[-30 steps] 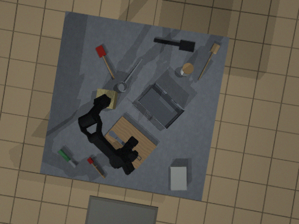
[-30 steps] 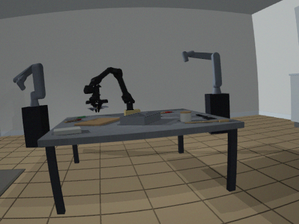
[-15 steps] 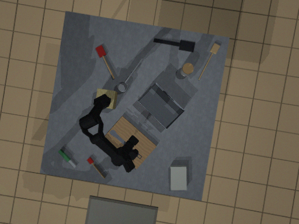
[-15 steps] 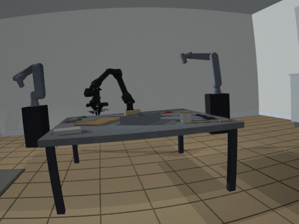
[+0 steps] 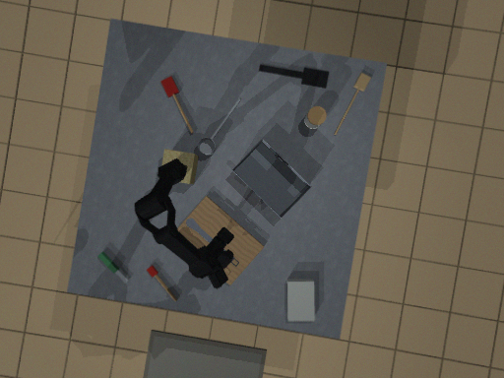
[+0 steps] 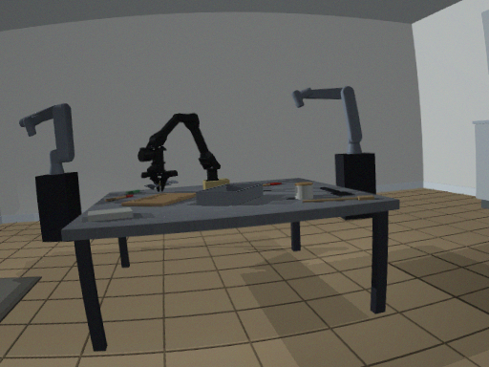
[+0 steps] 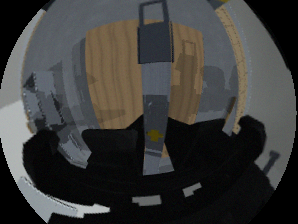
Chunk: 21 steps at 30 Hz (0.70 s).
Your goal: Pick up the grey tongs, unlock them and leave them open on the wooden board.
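Observation:
My gripper (image 5: 223,263) (image 6: 159,183) (image 7: 150,116) is shut on the grey tongs (image 7: 154,90) and hangs a little above the wooden board (image 5: 217,217) (image 6: 162,199) (image 7: 113,76), over its near end. In the wrist view the tongs lie about level across my fingers, tips pointing sideways, with a yellow spot near the hinge. I cannot tell whether their arms are spread. In the top view the arm hides only the middle of the tongs. The grey roasting tin (image 5: 276,192) (image 6: 229,195) stands just beyond the board with nothing across it.
On the table lie a red spatula (image 5: 169,88), a ladle (image 5: 206,147), a black spatula (image 5: 302,75), a wooden spatula (image 5: 361,81), a cork-lidded jar (image 5: 316,117), a green marker (image 5: 109,262), a small red spatula (image 5: 154,272) and a white block (image 5: 300,300).

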Motion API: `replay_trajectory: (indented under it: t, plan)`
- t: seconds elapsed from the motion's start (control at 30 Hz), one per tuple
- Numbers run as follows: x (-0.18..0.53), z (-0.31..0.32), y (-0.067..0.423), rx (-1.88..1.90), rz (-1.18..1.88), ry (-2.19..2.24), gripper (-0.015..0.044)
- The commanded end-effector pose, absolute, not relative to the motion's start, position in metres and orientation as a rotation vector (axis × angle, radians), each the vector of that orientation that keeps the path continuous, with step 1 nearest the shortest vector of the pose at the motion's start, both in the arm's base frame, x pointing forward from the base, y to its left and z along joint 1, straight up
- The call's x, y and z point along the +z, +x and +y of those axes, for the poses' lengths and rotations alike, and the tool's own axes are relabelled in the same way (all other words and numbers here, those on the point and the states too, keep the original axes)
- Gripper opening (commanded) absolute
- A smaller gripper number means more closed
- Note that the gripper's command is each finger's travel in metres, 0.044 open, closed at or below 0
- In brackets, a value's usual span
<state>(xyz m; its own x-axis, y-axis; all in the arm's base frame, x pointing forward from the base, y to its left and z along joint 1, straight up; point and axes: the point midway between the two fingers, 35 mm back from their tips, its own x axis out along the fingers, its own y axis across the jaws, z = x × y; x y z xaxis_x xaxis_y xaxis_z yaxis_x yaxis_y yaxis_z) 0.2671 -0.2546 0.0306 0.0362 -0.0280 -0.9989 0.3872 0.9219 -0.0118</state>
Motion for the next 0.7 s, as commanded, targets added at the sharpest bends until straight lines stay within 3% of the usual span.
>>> replay_trajectory:
  t: [0.0,0.53,0.67]
  plan:
    - [0.0310,-0.2547,0.2672,-0.326,1.506,0.294,0.0008]
    - [0.0310,-0.2547,0.2672,-0.326,1.506,0.294,0.0427]
    - [0.0325,-0.2524,0.2690,-0.326,1.506,0.294,0.0440]
